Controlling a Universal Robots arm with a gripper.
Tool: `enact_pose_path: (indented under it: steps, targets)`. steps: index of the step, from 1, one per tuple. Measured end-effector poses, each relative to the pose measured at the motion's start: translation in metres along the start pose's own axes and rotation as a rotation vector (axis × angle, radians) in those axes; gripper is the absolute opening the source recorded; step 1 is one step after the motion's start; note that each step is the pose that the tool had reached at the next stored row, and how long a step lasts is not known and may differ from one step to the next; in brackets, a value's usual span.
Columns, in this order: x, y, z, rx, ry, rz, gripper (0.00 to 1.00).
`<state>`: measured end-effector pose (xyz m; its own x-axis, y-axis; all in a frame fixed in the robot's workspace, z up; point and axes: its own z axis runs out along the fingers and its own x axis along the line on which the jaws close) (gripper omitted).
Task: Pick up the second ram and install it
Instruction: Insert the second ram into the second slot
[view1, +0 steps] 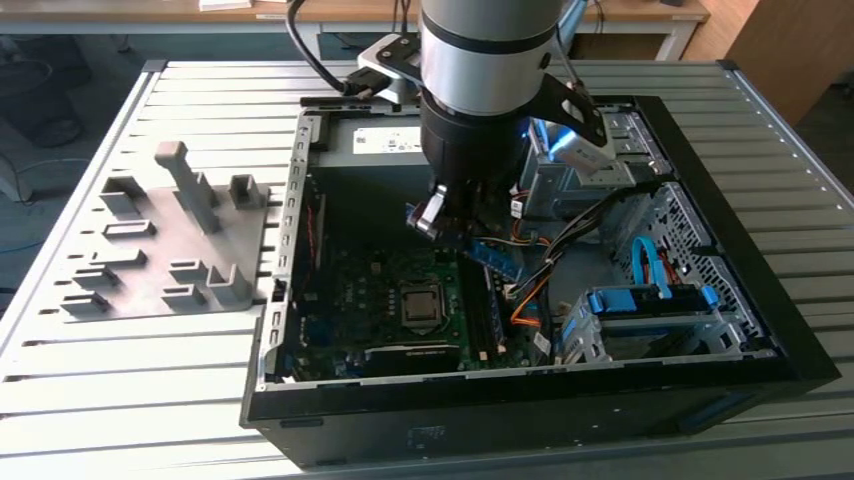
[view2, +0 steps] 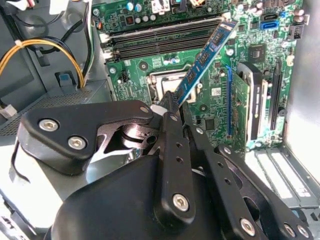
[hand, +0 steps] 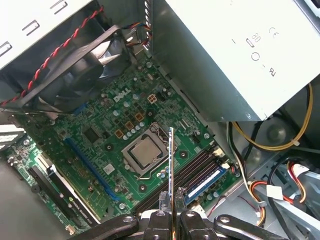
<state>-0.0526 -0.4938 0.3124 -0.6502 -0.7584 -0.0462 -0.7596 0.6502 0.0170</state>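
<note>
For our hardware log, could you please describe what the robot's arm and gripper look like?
The arm is a silver-grey cylinder with a black band and a black lower section; black cables loop beside it. The gripper has glossy black linkage fingers joined by silver screws.

The arm (view1: 487, 60) stands almost plumb in the exterior view, a fat silver sleeve above a black wrist; the gripper (view1: 451, 225) hangs at its foot, pointing straight down; in both wrist views its black fingers (view2: 170, 132) are drawn close together, the linkage bars splayed out behind them; the tips pinch the second ram (view2: 202, 62) near its middle, edge-on in the first wrist view, the ends jutting free on both sides of them.
</note>
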Motion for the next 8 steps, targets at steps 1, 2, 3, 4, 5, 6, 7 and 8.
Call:
enact_pose_path:
  steps: [1,2,3,4,5,6,7,8]
  targets:
    - [0.0000,0.0000,0.0001,0.0002,-0.0002,0.004,0.14]
    - [0.0000,0.0000,0.0001,0.0004,-0.0002,0.009,0.14]
    - [0.0000,0.0000,0.0002,0.0006,-0.0003,0.013,0.14]
    - [0.0000,0.0000,0.0002,0.0008,-0.0003,0.017,0.14]
    - [0.0000,0.0000,0.0003,0.0010,-0.0004,0.022,0.14]
    - [0.0000,0.0000,0.0003,0.0012,-0.0004,0.026,0.14]
    - [0.0000,0.0000,0.0004,0.0014,-0.0005,0.030,0.14]
    - [0.0000,0.0000,0.0004,0.0017,-0.0006,0.035,0.14]
